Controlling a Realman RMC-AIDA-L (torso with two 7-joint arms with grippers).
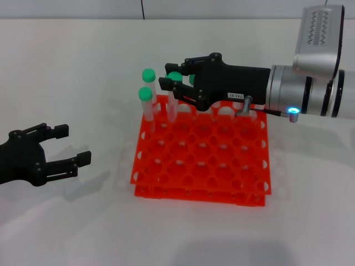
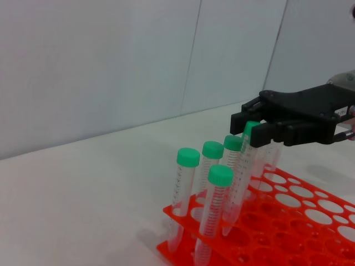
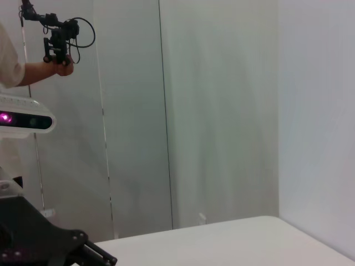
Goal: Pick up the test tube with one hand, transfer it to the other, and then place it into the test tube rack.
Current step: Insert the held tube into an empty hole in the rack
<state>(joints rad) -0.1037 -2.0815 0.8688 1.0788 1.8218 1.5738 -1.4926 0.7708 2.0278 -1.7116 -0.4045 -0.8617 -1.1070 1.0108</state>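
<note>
The tube (image 1: 173, 98) stands slanted at the rack's (image 1: 202, 160) far left corner, its green cap between the fingertips of the right gripper (image 1: 175, 83) and its lower end down among the rack's holes; in the left wrist view the same tube (image 2: 240, 172) leans against the others, cap pinched by the labelled gripper (image 2: 250, 128). So the right jaws are clenched on the tube's cap. Other green-capped tubes (image 1: 147, 102) stand upright just beside it along the rack's left rear edge, four of them clear in the left wrist view (image 2: 213, 213). The right arm reaches in level over the rack's far side. The left gripper (image 1: 69, 148) hangs low over the white table (image 1: 83, 221), well apart from the rack on its left, jaws spread and holding nothing.
</note>
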